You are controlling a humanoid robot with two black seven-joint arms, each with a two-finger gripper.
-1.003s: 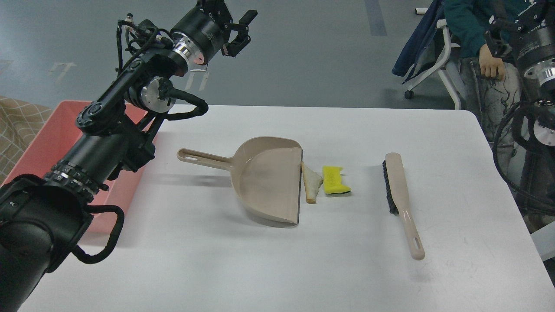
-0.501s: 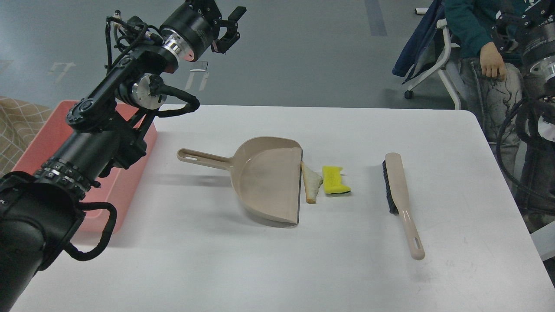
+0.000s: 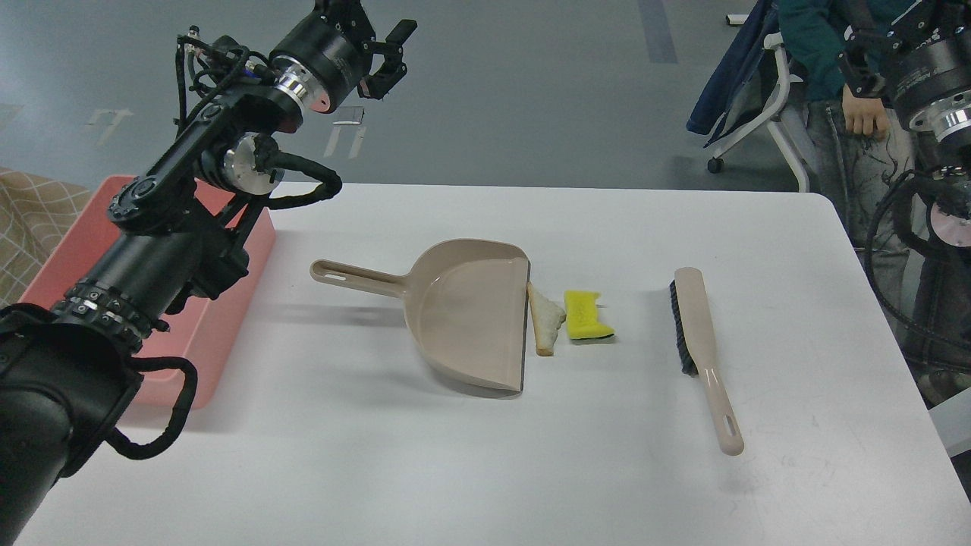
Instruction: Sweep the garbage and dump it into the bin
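Note:
The garbage lies mid-table: a triangular white bread slice (image 3: 545, 321) touches the open lip of the beige dustpan (image 3: 470, 318), and a yellow sponge (image 3: 586, 316) with a dark underside lies just right of it. The beige black-bristled brush (image 3: 702, 349) lies further right. The pink bin (image 3: 243, 265) stands at the table's left edge, mostly hidden behind my left arm. My left gripper (image 3: 375, 42) is open and empty, raised high beyond the table's far left edge. My right gripper (image 3: 865, 45) is at the top right, dark and cut off by the view's edge.
The white table (image 3: 379, 455) carries everything. A person (image 3: 857, 114) and a wheeled chair (image 3: 758, 98) are beyond the far right corner, close to my right arm. A beige patterned cloth (image 3: 30, 220) is left of the bin.
My left arm has swung left, uncovering more of the bin's right wall. My right wrist has shifted a little. The dustpan, bread, sponge and brush have not moved.

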